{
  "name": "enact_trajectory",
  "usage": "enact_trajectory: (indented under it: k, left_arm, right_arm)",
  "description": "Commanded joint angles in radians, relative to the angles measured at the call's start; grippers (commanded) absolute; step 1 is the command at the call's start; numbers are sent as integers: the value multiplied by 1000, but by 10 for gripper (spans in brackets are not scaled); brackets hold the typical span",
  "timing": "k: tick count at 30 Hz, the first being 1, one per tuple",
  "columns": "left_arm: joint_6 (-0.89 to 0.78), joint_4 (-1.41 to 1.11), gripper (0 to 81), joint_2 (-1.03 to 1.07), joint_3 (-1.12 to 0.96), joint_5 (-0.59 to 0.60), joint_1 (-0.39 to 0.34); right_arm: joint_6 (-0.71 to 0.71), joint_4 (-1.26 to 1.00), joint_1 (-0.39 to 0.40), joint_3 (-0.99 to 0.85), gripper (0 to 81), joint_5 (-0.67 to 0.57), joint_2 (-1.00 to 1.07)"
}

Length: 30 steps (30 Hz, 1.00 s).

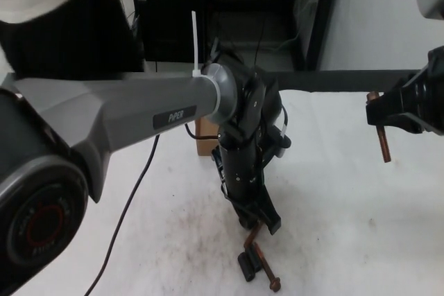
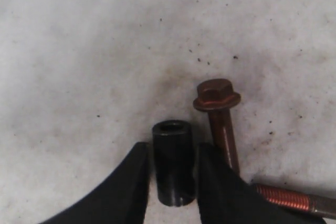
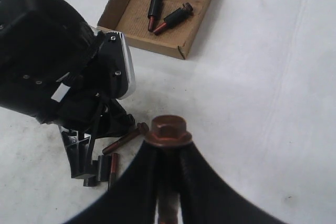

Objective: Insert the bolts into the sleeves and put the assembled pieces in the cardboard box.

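Grubby white covering is stretching across the worktop (image 1: 347, 227), with dark racking standing behind it. Low over that surface the left arm's jaws are bracketing a black sleeve (image 2: 173, 166), whose open end is sitting clear of the pads. The pads seem to be pressing on both flanks, though the wrist view is too close to be sure of full contact. Holding it by the sides is leaving the bore free to take a shank. Just beside the sleeve a loose bolt (image 2: 220, 121) is resting on the worktop, its flanged head near the sleeve's mouth. The threaded end of another bolt (image 2: 294, 199) is poking in close by, so spare stock is waiting within easy reach. Off to the side and well above the worktop, the right arm's jaws are clenching a third bolt (image 3: 168, 129) just under its head. Its shank is hanging down, a hold that I judge is meant for steering the thread into the sleeve. Farther back the cardboard box (image 3: 191, 43) is sitting open with two assembled pieces (image 3: 154, 4) lying inside. I am judging the task partly done, with this pair at the mating step.
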Motion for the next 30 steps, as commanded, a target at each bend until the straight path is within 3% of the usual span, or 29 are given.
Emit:
enact_trajectory:
  k: [1, 4, 7, 18, 26, 30]
  left_arm:
    - [-8, -9, 285, -5, 10, -28, -4]
    - [-8, -12, 216, -5, 34, -29, -4]
    - [-8, -12, 8, -5, 63, -29, -4]
    - [-135, -47, 0, -25, 16, -29, -2]
    - [-198, -128, 2, -255, 6, -81, 53]
    - [-255, -180, 2, -430, 22, -75, 93]
  right_arm:
    - [2, -12, -2, -1, 9, -14, -15]
    - [2, -12, -2, -1, 9, -14, -15]
    - [2, -12, -2, -1, 9, -14, -15]
    - [2, -12, -2, -1, 9, -14, -15]
    - [9, -14, -7, -1, 9, 15, -15]
    - [136, -99, -26, -1, 9, -117, -20]
